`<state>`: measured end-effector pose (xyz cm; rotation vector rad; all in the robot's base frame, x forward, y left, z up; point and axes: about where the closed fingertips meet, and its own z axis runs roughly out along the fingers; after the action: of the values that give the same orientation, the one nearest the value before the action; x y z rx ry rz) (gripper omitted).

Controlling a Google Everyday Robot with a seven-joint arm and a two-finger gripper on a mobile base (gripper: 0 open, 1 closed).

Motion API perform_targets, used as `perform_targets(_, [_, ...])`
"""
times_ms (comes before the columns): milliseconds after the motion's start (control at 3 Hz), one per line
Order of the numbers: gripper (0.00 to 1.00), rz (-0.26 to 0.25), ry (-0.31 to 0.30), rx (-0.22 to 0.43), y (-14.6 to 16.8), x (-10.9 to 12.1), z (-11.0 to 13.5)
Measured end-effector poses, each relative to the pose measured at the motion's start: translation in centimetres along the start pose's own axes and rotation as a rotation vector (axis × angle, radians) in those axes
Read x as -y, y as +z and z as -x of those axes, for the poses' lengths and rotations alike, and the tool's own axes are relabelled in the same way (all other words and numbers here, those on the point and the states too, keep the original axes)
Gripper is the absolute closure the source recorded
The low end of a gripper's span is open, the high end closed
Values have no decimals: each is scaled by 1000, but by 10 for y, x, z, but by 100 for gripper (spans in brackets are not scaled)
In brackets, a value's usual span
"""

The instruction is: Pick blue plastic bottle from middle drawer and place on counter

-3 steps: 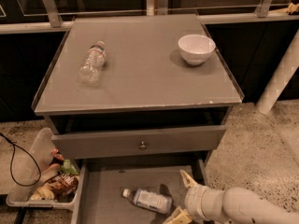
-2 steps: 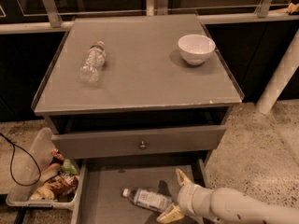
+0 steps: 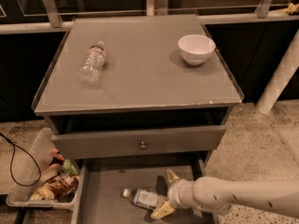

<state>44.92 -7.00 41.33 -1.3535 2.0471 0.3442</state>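
Observation:
The blue plastic bottle (image 3: 142, 198) lies on its side in the open middle drawer (image 3: 100, 192), white cap pointing left. My gripper (image 3: 167, 194) reaches in from the right on a white arm. Its fingers are spread, one above and one below the bottle's right end, not closed on it. The counter (image 3: 140, 73) is the grey cabinet top above the drawers.
A clear crinkled bottle (image 3: 91, 62) lies on the counter's left part and a white bowl (image 3: 196, 48) stands on its right part. A closed drawer front with a round knob (image 3: 142, 145) sits above the open drawer. A tray of snacks (image 3: 44, 181) is on the floor at left.
My gripper has moved left inside the drawer, closer to the bottle's right end. The bottle has not moved.

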Motion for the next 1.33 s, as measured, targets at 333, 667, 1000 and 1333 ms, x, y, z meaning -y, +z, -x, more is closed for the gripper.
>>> perform_targets(333, [0,78,-88,1,5,0,-1])
perform_targets(667, [0,152,-165,17,-8,-14,-3])
perform_targets(1000, [0,183,-192,17,-10,-23,-7])
perform_targets(1333, [0,183,-192,17,-10,-23,-6])
